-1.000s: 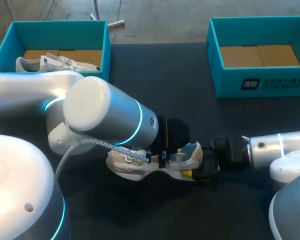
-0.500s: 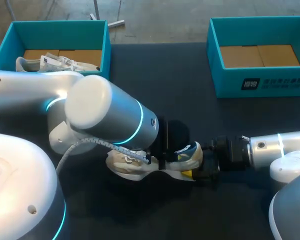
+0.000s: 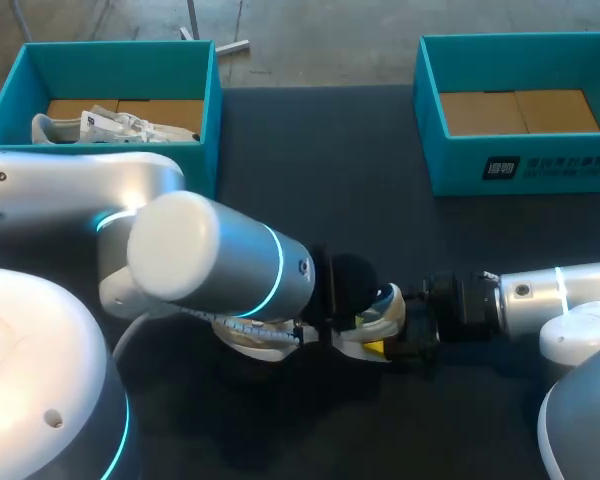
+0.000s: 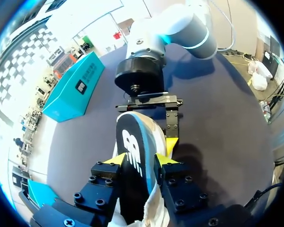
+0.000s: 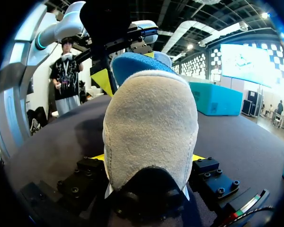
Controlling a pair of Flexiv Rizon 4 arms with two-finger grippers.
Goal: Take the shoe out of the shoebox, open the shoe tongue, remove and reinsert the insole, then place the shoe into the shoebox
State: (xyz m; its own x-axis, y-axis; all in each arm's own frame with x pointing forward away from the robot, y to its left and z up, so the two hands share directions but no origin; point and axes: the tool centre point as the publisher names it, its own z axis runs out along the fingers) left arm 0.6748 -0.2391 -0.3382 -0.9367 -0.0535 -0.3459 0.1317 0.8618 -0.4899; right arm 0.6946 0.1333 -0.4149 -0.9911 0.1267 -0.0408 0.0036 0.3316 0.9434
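Pincers, two. The left gripper [image 4: 141, 161] has its yellow tips pressed against both faces of a dark, blue-edged insole [image 4: 131, 135] and pinches it on edge. The right gripper [image 5: 149, 158] has its yellow tips clamped on either side of the heel of a grey suede and white sneaker [image 5: 151, 123].

Insole, one. It stands up out of the sneaker's opening, with its far end toward the right gripper. Its dark face bears a large white logo.

Shoes, two. The gripped sneaker is outside both boxes, over the near middle of the dark table [image 3: 360, 180], between the left arm [image 3: 210, 260] and the right arm [image 3: 550, 300]. Whether it rests on the table cannot be told. A second white shoe [image 3: 120, 125] lies inside the left teal box [image 3: 120, 55].

Boxes, two, open-topped, teal, at the table's far side and well apart. The right teal box [image 3: 570, 170] shows only its brown cardboard floor [image 3: 520, 110], and its front carries a small dark label [image 3: 502, 168] with white print.

Views:
- Only the left wrist view shows the logo.
- The right wrist view shows the heel.
- The head view hides most of the sneaker under the left arm, and it alone looks into the boxes.
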